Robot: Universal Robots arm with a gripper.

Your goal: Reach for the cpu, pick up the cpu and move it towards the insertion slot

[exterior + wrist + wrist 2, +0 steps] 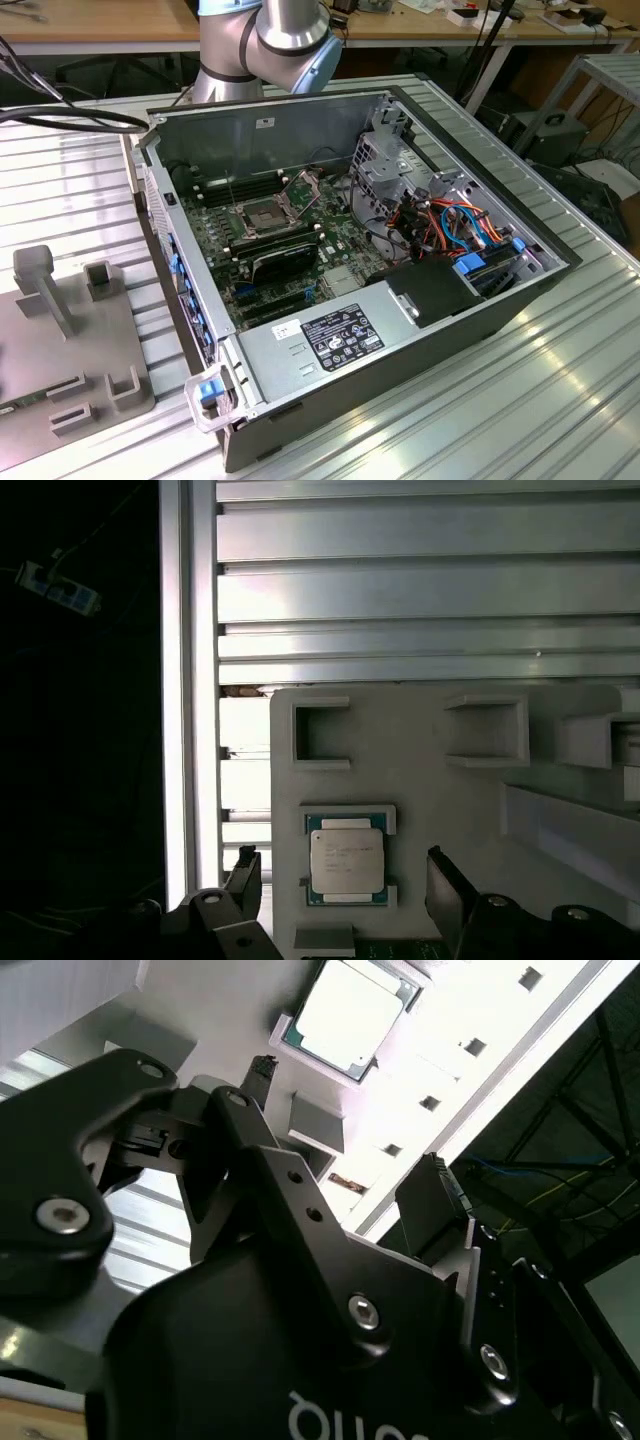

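Pale silvery square cpu (345, 865) lies flat in its pocket on the grey plastic fixture plate (420, 810) — pincer (340, 872) wide, empty, fingers (245, 878) flanking the chip in the first wrist view. I'd descend centred, squared to its edges — close gently.

The cpu (345, 858) sits in a fixture plate (420, 810) recess, on the table (560, 380) to the exterior view's left of the case (270, 130) containing the insertion slot (262, 215).

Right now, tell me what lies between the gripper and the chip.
Nothing stands between them: in the first wrist view the open gripper frames the chip over bare grey plate.
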